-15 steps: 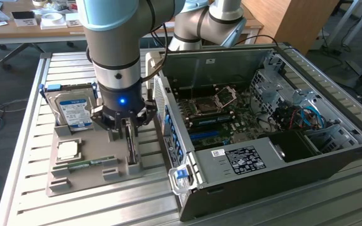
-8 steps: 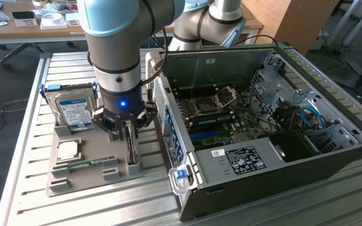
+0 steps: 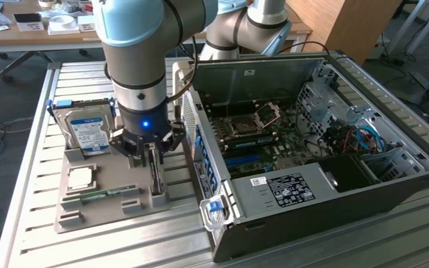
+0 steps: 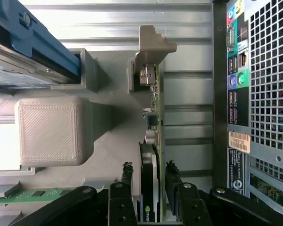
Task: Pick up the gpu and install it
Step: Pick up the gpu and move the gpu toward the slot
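The gpu [image 3: 156, 177] stands on its long edge in a slot of the grey holder tray [image 3: 103, 215], on the side of the tray nearest the computer case [image 3: 393, 184]. The slatted metal table [image 3: 24, 167] carries everything. The case lies at the exterior view's right with its open side upward, the motherboard [image 3: 263, 137] in plain sight. The grey and pale-blue arm [image 3: 136, 50] hangs over the tray, and its gripper [image 3: 152, 159] sits low over the card. In the wrist view the two dark fingers [image 4: 126, 181] stand one on each side of the card's thin edge. A sliver of gap shows on both sides, so the jaws are apart and not clamped on it. On the tray, toward the exterior view's left, the silver blue-labelled hard drive [image 3: 87, 134] stands upright in a blue bracket. Nearer the camera lies a square processor chip [image 3: 80, 177], and just beside that the narrow green memory stick [image 3: 99, 195]
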You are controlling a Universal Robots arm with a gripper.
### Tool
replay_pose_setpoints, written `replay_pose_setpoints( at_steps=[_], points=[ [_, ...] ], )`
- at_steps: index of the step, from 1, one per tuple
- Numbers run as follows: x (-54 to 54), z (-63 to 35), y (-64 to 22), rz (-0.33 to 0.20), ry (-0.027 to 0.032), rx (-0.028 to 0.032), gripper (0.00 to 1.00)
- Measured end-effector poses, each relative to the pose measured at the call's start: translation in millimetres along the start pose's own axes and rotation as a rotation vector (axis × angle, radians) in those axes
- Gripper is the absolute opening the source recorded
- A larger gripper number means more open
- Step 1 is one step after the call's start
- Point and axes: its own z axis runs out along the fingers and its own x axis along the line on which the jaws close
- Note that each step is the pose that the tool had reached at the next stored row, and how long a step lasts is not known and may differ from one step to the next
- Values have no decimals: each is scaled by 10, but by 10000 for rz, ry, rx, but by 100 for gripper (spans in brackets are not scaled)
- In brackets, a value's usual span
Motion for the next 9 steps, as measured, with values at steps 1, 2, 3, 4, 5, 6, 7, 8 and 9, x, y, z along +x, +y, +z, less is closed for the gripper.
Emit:
replay_pose_setpoints(
  at_steps=[1, 2, 3, 4, 5, 6, 7, 8, 9],
  points=[
    [1, 0, 0, -1, 0, 1, 42],
    [1, 1, 0, 0, -1, 3, 42],
    [2, 1, -1, 1, -1, 4, 42],
    [4, 4, -1, 2, -2, 4, 42],
    [8, 9, -1, 3, -3, 4, 42],
    [11, 14, -2, 2, -1, 6, 42],
    [11, 17, -2, 1, -1, 7, 42],
    [11, 16, -2, 1, 0, 9, 42],
    [11, 17, -2, 1, 0, 9, 42]
  ],
)
